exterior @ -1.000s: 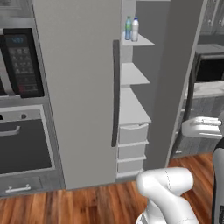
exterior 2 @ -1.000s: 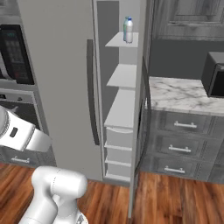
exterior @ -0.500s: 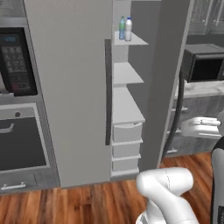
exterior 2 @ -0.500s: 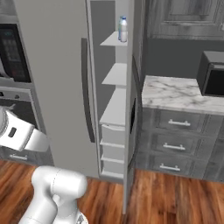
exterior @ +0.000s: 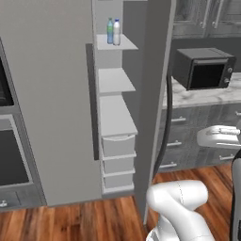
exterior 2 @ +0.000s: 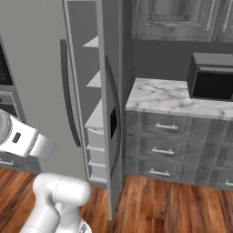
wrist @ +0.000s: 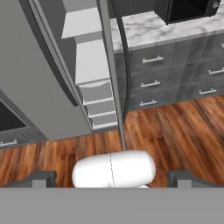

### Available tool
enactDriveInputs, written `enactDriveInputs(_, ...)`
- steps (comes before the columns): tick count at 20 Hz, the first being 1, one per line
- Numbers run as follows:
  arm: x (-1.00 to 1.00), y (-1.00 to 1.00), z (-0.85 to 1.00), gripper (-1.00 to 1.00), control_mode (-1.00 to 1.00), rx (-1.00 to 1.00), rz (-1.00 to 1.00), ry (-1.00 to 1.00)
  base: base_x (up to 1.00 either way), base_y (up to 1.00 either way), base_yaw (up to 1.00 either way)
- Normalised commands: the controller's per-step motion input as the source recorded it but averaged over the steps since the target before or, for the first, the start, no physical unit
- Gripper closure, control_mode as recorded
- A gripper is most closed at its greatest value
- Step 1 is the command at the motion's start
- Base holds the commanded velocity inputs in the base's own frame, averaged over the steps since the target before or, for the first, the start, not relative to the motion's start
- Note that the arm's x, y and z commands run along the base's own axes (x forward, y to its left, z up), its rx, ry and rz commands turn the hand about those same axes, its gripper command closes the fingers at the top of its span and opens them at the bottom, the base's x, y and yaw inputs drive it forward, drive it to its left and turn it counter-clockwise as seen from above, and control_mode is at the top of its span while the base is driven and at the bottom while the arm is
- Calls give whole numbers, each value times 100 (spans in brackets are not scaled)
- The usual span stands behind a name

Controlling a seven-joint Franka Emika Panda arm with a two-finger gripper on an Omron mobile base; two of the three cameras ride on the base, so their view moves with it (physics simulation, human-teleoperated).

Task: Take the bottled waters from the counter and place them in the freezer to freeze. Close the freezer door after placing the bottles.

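Both bottled waters stand side by side on the top shelf of the open freezer (exterior: 115, 117): the green one with a blue cap (exterior: 110, 32) and the pale white one with a blue cap (exterior: 116, 33). The freezer door (exterior: 153, 94) stands swung out, seen almost edge-on, with its long dark handle (exterior: 164, 127). From the right it shows as a narrow grey door (exterior 2: 110, 68) with a small dark control panel (exterior 2: 113, 123). My gripper (wrist: 112, 179) is open and holds nothing; its fingertips (wrist: 41, 178) point down at the wooden floor in front of the freezer door (wrist: 109, 65).
The wider grey fridge door (exterior: 47, 94) is shut at the left. To the right lies the marble counter (exterior 2: 164, 96) over grey drawers (exterior 2: 166, 127), with a black microwave (exterior: 202, 68) on it. Dark cabinets (exterior 2: 182, 18) hang above. Wooden floor (wrist: 175, 131) lies in front.
The whole picture has slid left in both base views, so the camera moved right. The door now hides the bottles in the right base view; more counter and microwave show.
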Motion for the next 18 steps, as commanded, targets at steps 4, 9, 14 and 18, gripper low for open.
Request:
enactDriveInputs(4,0,0,0,-100,100,0,0,0,36,-20,-5)
enactDriveInputs(9,0,0,0,-100,100,0,0,0,44,-15,0)
enactDriveInputs(14,0,0,0,-100,100,0,0,0,46,-14,0)
enactDriveInputs(18,0,0,0,-100,100,0,0,0,53,-12,0)
